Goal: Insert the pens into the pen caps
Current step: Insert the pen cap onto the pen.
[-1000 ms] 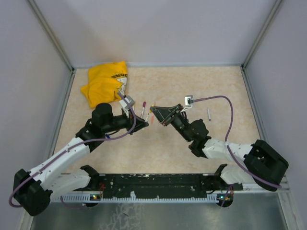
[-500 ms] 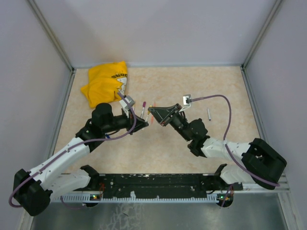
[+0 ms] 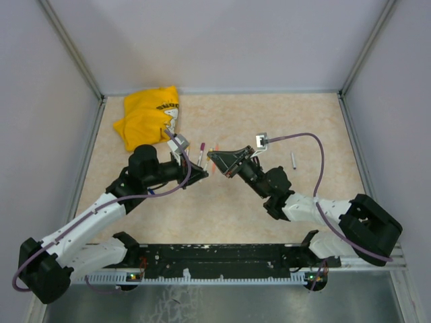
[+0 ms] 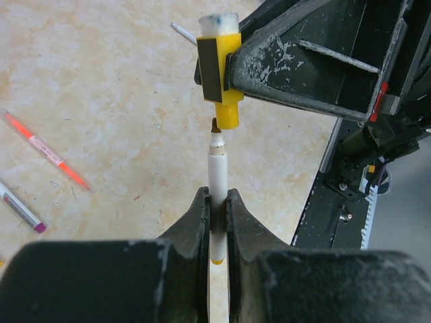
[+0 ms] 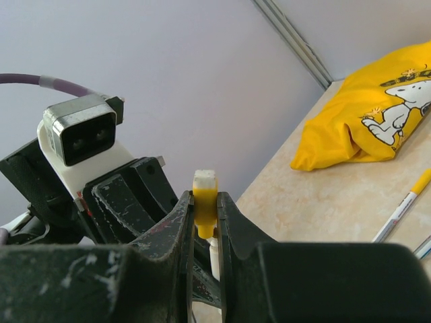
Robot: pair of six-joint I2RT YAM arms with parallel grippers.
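The yellow pen cap [image 4: 221, 74] and white pen [image 4: 217, 176] are smooth plastic with a slight gloss. The fingers [image 4: 303, 60] of the right gripper [image 5: 204, 202] are matt black, scuffed and flecked grey. The table [image 4: 101, 81] has a smooth beige marbled top with faint sheen; the yellow cloth [image 5: 350, 128] is soft, matt, printed fabric.

In the left wrist view we lose the lower half of the slim white pen barrel [image 4: 217, 168] between the black fingers [image 4: 196, 222] of the left gripper [image 4: 217, 195]. The stubby yellow plastic cap [image 4: 229, 108] is covered on both flanks by the scuffed pads of the right gripper [image 4: 221, 67]. A thin white stick [image 4: 180, 29] vanishes behind that cap, and the purple-tipped white pen [image 4: 20, 210] runs off the left edge.

From the right wrist we see only a sliver of the barrel below the cap. There the yellow printed cloth [image 5: 350, 128] is cut by the right edge, and the yellow-ended white pen [image 5: 403, 208] slips behind the gripper's body.

From above, barrel and cap are too small for us to tell whether they touch.
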